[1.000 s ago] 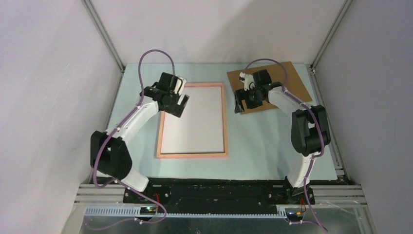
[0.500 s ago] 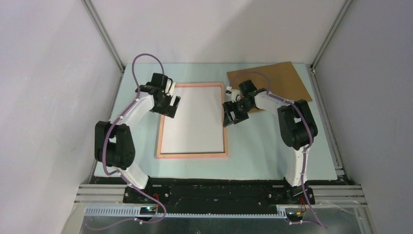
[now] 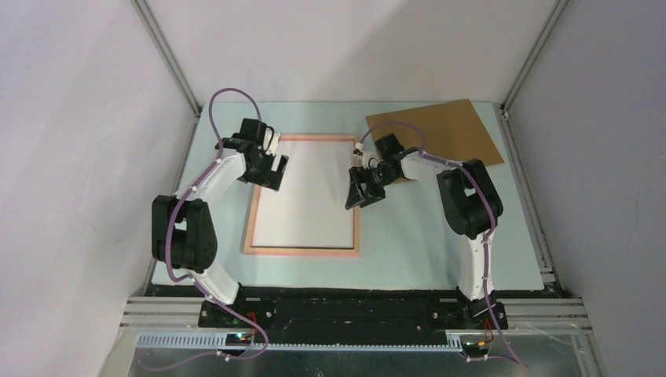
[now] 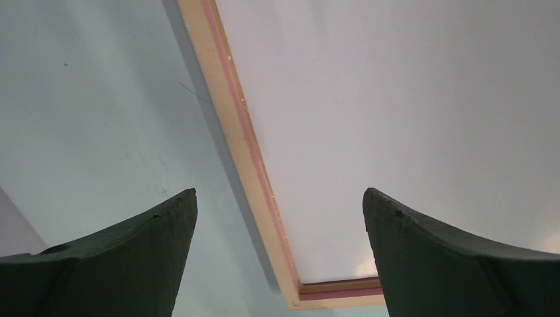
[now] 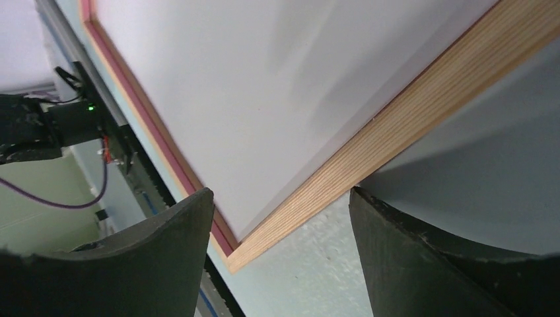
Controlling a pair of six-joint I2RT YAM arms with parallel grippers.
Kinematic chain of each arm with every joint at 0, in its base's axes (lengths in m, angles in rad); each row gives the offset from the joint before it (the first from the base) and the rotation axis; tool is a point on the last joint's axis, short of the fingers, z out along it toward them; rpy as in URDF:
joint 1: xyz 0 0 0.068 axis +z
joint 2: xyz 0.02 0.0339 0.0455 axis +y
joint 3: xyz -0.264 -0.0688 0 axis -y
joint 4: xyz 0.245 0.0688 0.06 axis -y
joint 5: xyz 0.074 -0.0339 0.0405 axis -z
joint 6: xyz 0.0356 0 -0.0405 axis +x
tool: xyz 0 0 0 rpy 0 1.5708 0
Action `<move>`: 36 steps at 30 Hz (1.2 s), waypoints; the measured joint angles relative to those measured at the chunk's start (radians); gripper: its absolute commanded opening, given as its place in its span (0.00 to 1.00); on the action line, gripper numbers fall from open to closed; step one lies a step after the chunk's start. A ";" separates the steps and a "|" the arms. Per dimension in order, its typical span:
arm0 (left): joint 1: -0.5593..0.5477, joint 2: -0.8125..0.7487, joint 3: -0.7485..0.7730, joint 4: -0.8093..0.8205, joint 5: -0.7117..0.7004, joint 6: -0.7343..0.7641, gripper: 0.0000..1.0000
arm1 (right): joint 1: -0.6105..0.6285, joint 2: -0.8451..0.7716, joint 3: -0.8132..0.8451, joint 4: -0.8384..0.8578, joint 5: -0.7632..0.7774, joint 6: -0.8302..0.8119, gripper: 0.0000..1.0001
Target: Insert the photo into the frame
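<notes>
The pink frame (image 3: 302, 252) lies flat on the pale green mat. A white sheet (image 3: 310, 196), the photo with its white back up, lies inside the rails; its seascape side is hidden. My left gripper (image 3: 272, 167) is open and empty, low over the frame's left rail near the far left corner. In the left wrist view it (image 4: 279, 191) straddles that rail (image 4: 231, 132), with the white sheet (image 4: 396, 99) to the right. My right gripper (image 3: 360, 194) is open and empty, straddling the right rail (image 5: 422, 99), with the sheet (image 5: 264, 86) beyond.
The brown backing board (image 3: 448, 129) lies flat at the back right of the mat (image 3: 424, 236), behind my right arm. Grey walls and metal rails close in the mat on three sides. The black base bar runs along the near edge.
My right gripper has come left and nearer, off the backing board to the frame's right rail. The frame has slid a little to the left. My left gripper has come down a little over the left rail.
</notes>
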 measured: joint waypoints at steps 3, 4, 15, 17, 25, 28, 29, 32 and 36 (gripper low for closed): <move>0.003 0.000 -0.006 0.000 0.001 0.000 0.99 | 0.014 0.017 0.001 0.027 -0.050 0.035 0.79; 0.004 0.000 -0.009 0.000 0.002 0.000 1.00 | 0.018 0.024 0.003 0.036 -0.068 0.048 0.78; 0.008 -0.003 -0.013 0.000 0.030 -0.015 1.00 | 0.023 -0.003 0.015 0.035 0.040 0.026 0.81; 0.009 -0.004 -0.013 0.000 0.045 -0.017 1.00 | 0.012 -0.040 0.015 0.026 0.131 -0.021 0.81; 0.010 -0.026 -0.013 0.000 0.109 -0.017 1.00 | -0.026 -0.155 0.045 0.024 0.488 -0.187 0.81; 0.010 -0.038 -0.013 0.000 0.123 -0.017 1.00 | -0.036 -0.143 0.066 0.024 0.599 -0.237 0.81; 0.010 -0.041 -0.013 0.000 0.128 -0.017 1.00 | -0.038 -0.133 0.074 0.026 0.628 -0.251 0.80; 0.010 -0.044 -0.013 0.000 0.134 -0.017 1.00 | -0.044 -0.083 0.103 0.029 0.704 -0.284 0.79; 0.010 -0.044 -0.013 0.000 0.140 -0.020 0.99 | -0.054 -0.013 0.127 0.029 0.763 -0.309 0.75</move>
